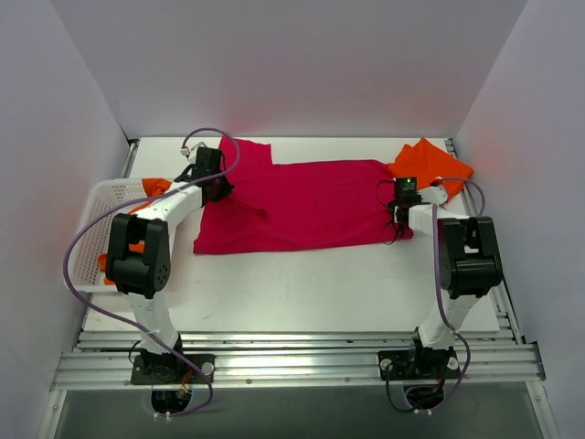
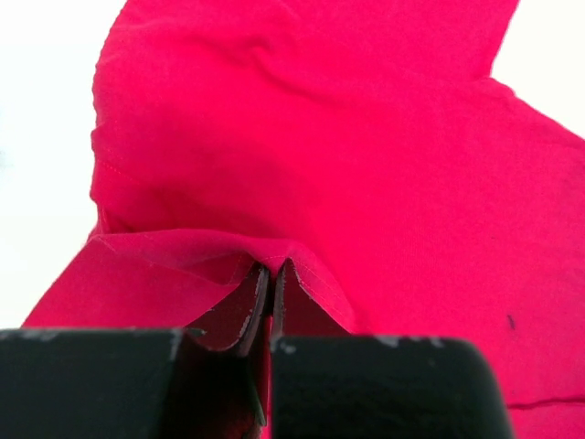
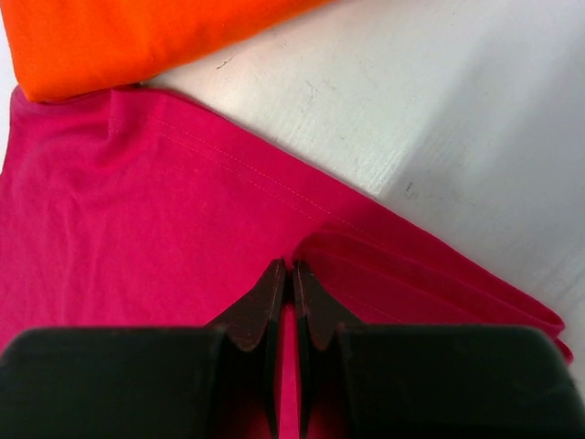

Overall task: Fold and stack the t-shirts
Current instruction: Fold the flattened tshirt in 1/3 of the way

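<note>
The crimson t-shirt [image 1: 302, 206] lies spread across the middle of the table, folded lengthwise, with one sleeve toward the back left. My left gripper [image 1: 218, 187] is shut on its left edge; in the left wrist view the cloth [image 2: 347, 165] bunches over the closed fingertips [image 2: 259, 279]. My right gripper [image 1: 399, 219] is shut on the shirt's right edge, and the right wrist view shows a fold of crimson cloth [image 3: 137, 210] pinched at the fingertips [image 3: 274, 274]. An orange t-shirt [image 1: 431, 166] lies folded at the back right and also shows in the right wrist view [image 3: 128, 37].
A white mesh basket [image 1: 96, 229] stands at the left edge with orange cloth [image 1: 155, 187] inside. White walls enclose the table on three sides. Bare white tabletop [image 1: 302, 293] lies in front of the crimson shirt.
</note>
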Robot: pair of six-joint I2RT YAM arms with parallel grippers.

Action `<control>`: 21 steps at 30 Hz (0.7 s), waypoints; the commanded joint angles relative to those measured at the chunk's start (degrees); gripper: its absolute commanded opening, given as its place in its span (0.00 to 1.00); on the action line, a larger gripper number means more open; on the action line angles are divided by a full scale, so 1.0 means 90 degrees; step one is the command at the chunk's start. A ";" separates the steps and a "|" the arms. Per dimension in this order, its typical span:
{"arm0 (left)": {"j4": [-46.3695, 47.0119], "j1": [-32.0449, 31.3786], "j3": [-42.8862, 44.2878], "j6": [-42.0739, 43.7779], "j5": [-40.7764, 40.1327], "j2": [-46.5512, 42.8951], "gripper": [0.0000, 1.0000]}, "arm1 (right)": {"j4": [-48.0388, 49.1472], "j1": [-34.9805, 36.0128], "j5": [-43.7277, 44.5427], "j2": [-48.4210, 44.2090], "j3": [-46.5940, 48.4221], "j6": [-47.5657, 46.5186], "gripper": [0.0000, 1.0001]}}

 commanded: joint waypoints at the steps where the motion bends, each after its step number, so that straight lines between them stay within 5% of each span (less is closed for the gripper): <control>1: 0.0156 0.0159 0.0407 0.0255 0.0342 0.0221 0.02 | 0.0102 -0.0058 0.0089 -0.0052 0.0239 0.0085 0.00; 12: 0.0429 0.0325 0.0397 0.0479 0.0517 0.0318 0.02 | 0.0132 -0.0097 0.0840 -0.0999 -0.0279 0.0144 0.00; 21: 0.0458 0.0344 0.0465 0.0479 0.0498 0.0407 0.02 | 0.0200 -0.0215 0.0705 -0.0542 -0.0172 0.0144 0.00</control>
